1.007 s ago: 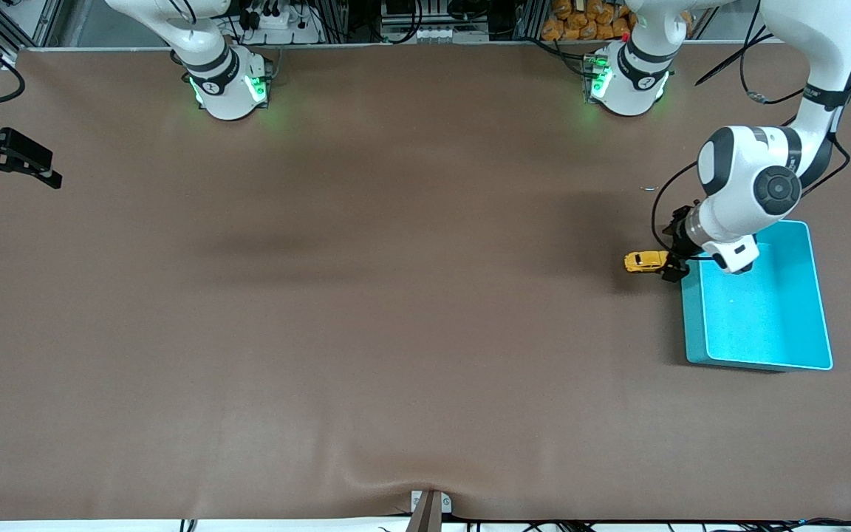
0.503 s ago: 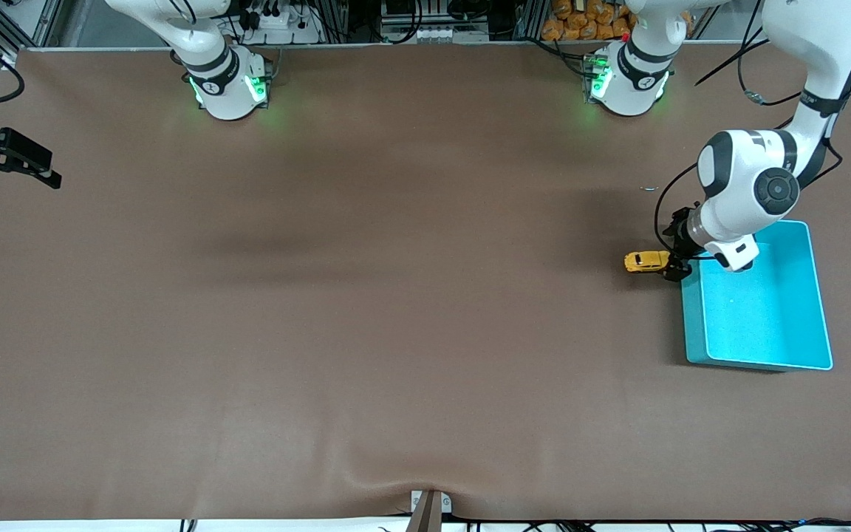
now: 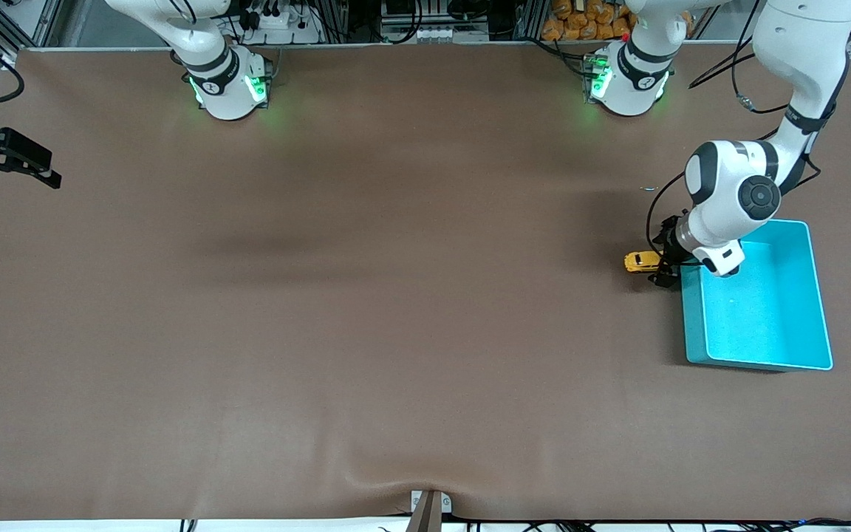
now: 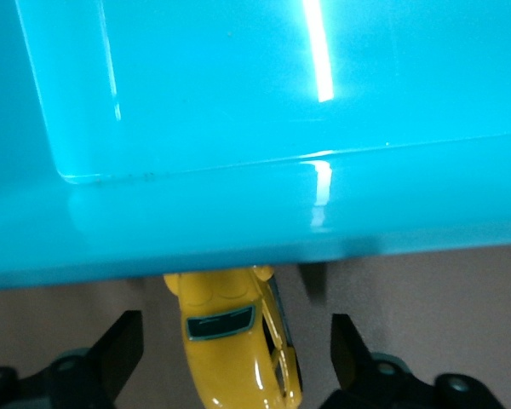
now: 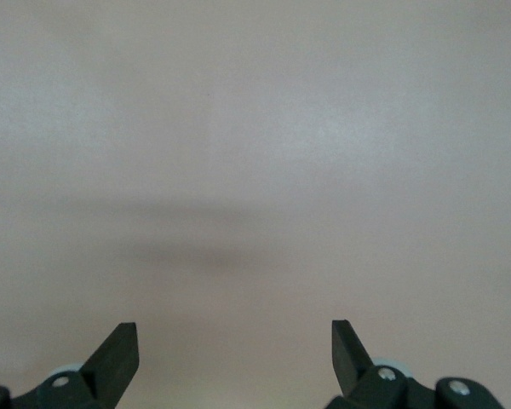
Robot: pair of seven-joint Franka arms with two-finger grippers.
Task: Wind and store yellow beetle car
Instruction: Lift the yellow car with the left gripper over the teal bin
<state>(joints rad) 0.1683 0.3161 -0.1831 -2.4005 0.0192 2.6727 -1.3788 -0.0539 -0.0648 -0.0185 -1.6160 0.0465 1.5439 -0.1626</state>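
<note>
The yellow beetle car [image 3: 640,261] stands on the brown table right beside the turquoise bin [image 3: 691,318], on the side toward the right arm's end. My left gripper [image 3: 663,264] is low over the car's bin end and open. In the left wrist view the car [image 4: 238,341] lies between the two fingers, with a clear gap on each side, and its nose is against the bin's wall [image 4: 238,230]. My right gripper [image 3: 23,181] waits open and empty at the right arm's end of the table, and the right wrist view shows its jaws [image 5: 234,328] over bare table.
The bin has nothing in it. A small speck [image 3: 647,188] lies on the table farther from the front camera than the car. The brown mat has a ripple at its front edge [image 3: 396,473].
My left gripper has moved down, lower over the car, and now covers its bin end. The car and the right arm have not moved.
</note>
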